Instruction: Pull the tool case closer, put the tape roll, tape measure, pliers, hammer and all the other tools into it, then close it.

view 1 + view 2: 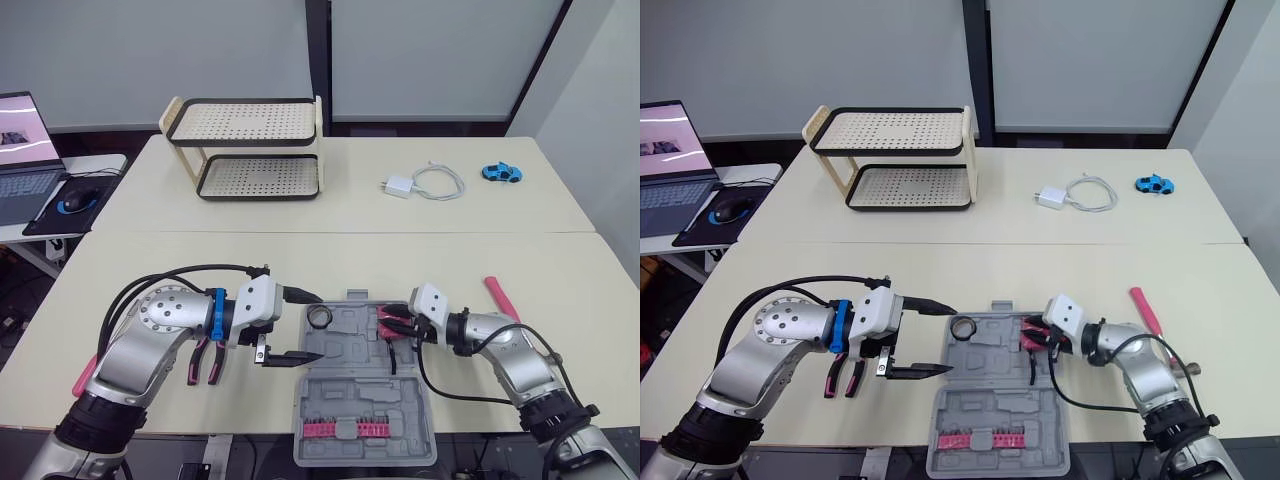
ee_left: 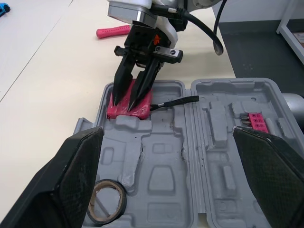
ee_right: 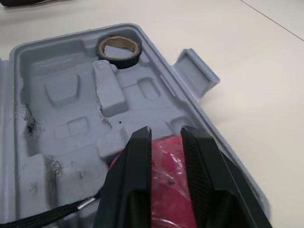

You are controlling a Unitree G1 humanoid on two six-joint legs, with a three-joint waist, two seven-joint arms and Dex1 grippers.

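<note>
The right gripper [image 2: 126, 103] has its fingers narrow on the pink tape measure [image 2: 142, 110] in the far right pocket of the tool case [image 1: 345, 350], probably to seat it there. The left gripper [image 1: 953, 341] hangs wide open beside the tape roll [image 1: 320, 318], which is already packed. The pliers [image 1: 205, 362] lie on the table to the left of the case.

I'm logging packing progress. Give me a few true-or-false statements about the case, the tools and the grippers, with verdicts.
1. The tape roll lies inside the tool case. True.
2. The tool case is shut. False: it lies open, lid flat on the table.
3. The pliers are packed in the case. False: they lie on the table beside the left arm.
4. The left gripper is open and holds nothing. True.
5. The right gripper is at the red tape measure in the case. True.
</note>
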